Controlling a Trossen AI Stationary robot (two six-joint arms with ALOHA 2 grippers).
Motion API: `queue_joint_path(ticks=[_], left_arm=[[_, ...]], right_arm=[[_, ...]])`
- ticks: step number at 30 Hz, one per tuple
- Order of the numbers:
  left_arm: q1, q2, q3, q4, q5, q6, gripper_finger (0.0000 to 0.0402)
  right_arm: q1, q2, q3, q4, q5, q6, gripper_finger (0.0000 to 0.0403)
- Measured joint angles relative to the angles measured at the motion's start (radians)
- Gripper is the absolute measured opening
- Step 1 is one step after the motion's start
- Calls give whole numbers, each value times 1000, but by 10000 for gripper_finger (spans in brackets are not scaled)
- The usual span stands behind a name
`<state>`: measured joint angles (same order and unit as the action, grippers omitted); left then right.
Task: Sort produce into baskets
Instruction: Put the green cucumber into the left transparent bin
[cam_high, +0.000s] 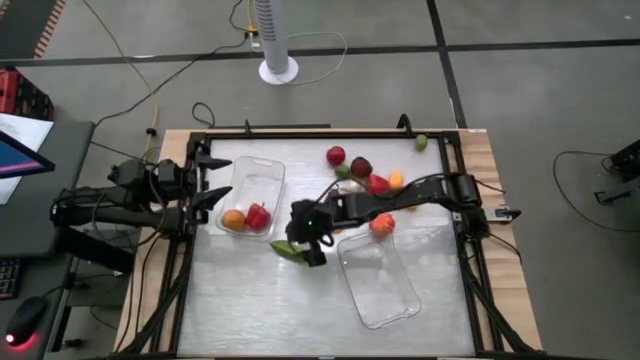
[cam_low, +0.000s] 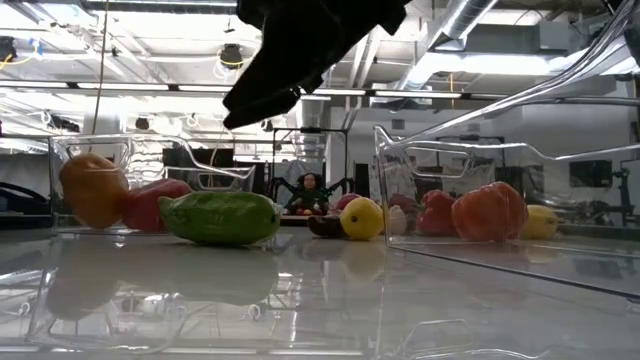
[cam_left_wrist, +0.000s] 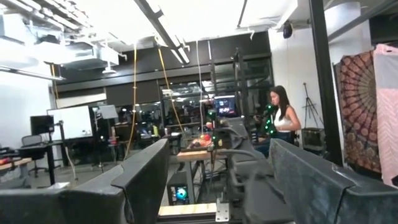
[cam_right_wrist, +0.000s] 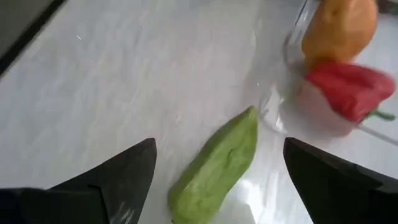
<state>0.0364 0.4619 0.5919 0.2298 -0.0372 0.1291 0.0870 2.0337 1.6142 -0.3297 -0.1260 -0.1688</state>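
Note:
A green, elongated toy vegetable (cam_high: 288, 250) lies on its side on the white table, just outside the near corner of the left clear basket (cam_high: 262, 172); it also shows in the right wrist view (cam_right_wrist: 219, 167) and the low view (cam_low: 220, 217). My right gripper (cam_high: 312, 246) hovers over it, open and empty, fingers (cam_right_wrist: 115, 177) on either side without touching. The left basket holds an orange piece (cam_high: 232, 219) and a red pepper (cam_high: 258, 215). The right basket (cam_high: 378, 278) holds a red-orange piece (cam_high: 382, 224) at its far end. My left gripper (cam_high: 218, 178) waits open at the table's left edge.
Loose produce lies at the far middle of the table: a red piece (cam_high: 336, 155), a dark maroon piece (cam_high: 361, 166), a red piece (cam_high: 377, 184), an orange-yellow piece (cam_high: 396, 180) and a green one (cam_high: 422, 142) at the far right frame. A person sits in the room beyond (cam_left_wrist: 281, 118).

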Motion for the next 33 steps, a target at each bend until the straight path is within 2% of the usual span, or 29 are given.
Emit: queue_joint_path(ticks=[10, 21, 24, 33], left_arm=[[1, 43, 0, 19, -14, -18, 265], [1, 47, 0, 22, -42, -15, 265], [1, 48, 0, 17, -42, -15, 265], [1, 48, 0, 15, -57, -10, 265]], right_arm=[[7, 96, -3, -19, 51, 94, 376], [1, 167, 5, -11, 15, 64, 366], [-10, 180, 2, -25, 17, 59, 342], [-50, 165, 3, -63, 19, 17, 230]])
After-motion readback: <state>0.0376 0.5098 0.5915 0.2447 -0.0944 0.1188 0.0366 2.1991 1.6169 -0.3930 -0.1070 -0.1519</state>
